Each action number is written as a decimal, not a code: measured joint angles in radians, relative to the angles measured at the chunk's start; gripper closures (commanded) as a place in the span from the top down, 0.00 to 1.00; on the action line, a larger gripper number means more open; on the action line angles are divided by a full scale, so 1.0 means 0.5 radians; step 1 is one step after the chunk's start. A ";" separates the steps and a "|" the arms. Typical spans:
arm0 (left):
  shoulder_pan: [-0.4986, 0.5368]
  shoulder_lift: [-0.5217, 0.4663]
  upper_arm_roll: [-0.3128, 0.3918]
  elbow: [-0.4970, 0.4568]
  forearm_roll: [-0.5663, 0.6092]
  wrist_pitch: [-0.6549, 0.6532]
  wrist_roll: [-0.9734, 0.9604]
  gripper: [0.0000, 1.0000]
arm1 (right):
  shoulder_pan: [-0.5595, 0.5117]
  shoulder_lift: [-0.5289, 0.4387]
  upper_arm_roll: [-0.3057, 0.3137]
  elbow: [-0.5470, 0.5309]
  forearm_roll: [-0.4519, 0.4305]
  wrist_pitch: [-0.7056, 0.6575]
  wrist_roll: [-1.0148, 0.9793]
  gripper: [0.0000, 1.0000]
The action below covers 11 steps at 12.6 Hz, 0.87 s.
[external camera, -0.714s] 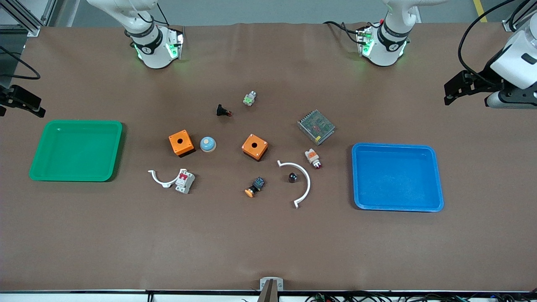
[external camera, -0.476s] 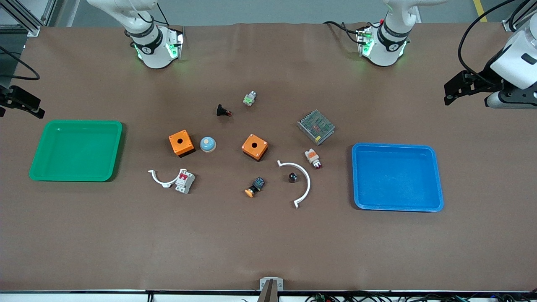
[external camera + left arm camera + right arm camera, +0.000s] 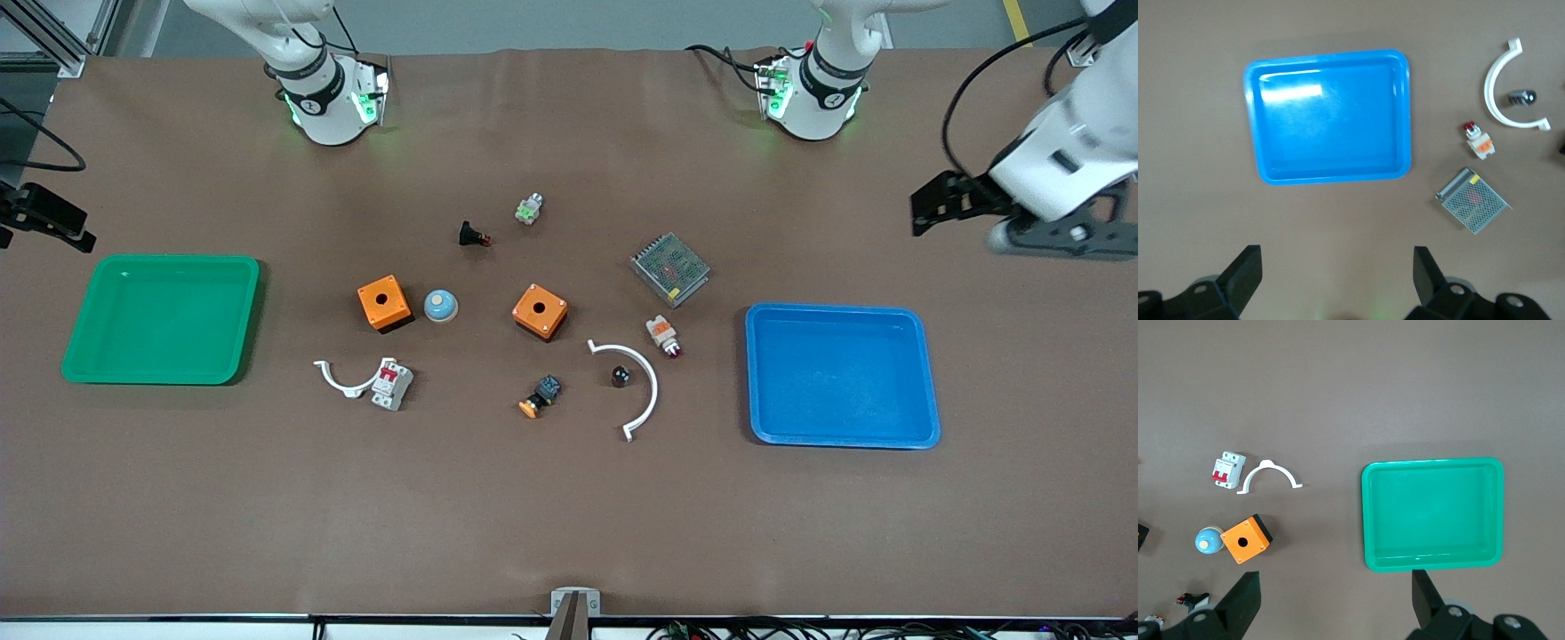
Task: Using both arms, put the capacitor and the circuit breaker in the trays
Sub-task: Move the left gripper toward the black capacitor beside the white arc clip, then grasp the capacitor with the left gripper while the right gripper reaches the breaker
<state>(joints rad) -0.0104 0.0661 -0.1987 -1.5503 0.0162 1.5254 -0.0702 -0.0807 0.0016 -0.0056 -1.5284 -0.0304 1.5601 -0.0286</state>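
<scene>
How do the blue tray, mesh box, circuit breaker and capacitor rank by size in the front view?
1. Blue tray, far the largest.
2. Mesh box.
3. Circuit breaker.
4. Capacitor, the smallest.
All lie flat on the table, so nearness barely skews this order.

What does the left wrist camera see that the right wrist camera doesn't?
Only the left wrist view shows the blue tray, the capacitor inside a large white curved clip, a white-orange part and a metal mesh box. Only the right wrist view shows the green tray, the circuit breaker beside a smaller white clip, an orange box and a blue dome. Both share the brown table; each also shows its own open gripper, left and right.
</scene>
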 measured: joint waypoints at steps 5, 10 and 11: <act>-0.369 0.400 -0.047 0.006 -0.001 0.377 -0.649 1.00 | 0.012 0.000 0.006 0.000 0.038 0.006 0.005 1.00; -0.696 0.837 -0.048 0.009 0.000 0.895 -1.268 0.95 | 0.070 0.132 0.013 -0.092 0.196 0.107 0.203 1.00; -0.725 0.911 -0.046 0.010 0.008 1.005 -1.341 0.89 | 0.102 0.190 0.013 -0.112 0.197 0.172 0.226 1.00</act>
<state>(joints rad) -0.3728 0.5216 -0.2218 -1.5452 0.0199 2.0279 -0.7406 -0.0297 0.0967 0.0010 -1.5844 0.0683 1.6459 0.0844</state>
